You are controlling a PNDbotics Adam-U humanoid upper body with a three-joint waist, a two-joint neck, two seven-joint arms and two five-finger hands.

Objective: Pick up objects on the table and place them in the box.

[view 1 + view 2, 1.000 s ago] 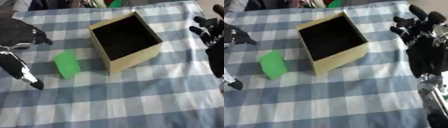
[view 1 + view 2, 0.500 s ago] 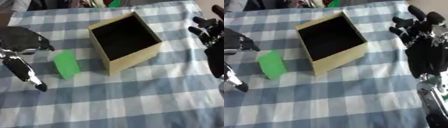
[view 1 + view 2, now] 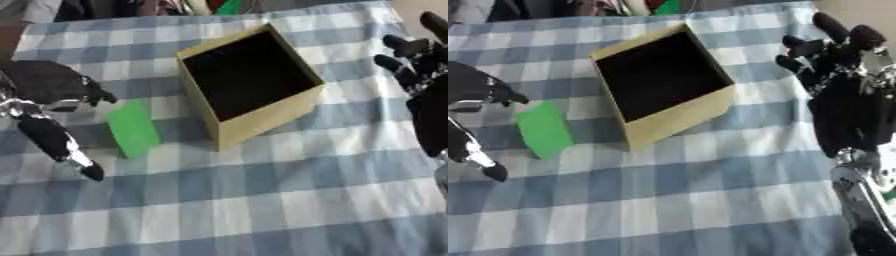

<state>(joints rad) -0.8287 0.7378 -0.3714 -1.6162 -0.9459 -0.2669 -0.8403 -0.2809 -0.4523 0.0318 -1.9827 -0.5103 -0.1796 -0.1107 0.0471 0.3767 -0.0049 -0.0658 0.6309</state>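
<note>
The near half of the checked cloth [image 3: 262, 200] lies bare. At the left edge the left hand [image 3: 48, 95] hangs spread, one finger reaching down toward the near side, just beside the flat green block [image 3: 133, 128]. The block lies near the box [image 3: 249, 82], a narrow strip between them. At the right edge the right hand [image 3: 846, 100] rests, fingers spread upward.

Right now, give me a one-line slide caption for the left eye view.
Left hand open beside the green block on the checked cloth; open box alongside, right hand idle.
</note>
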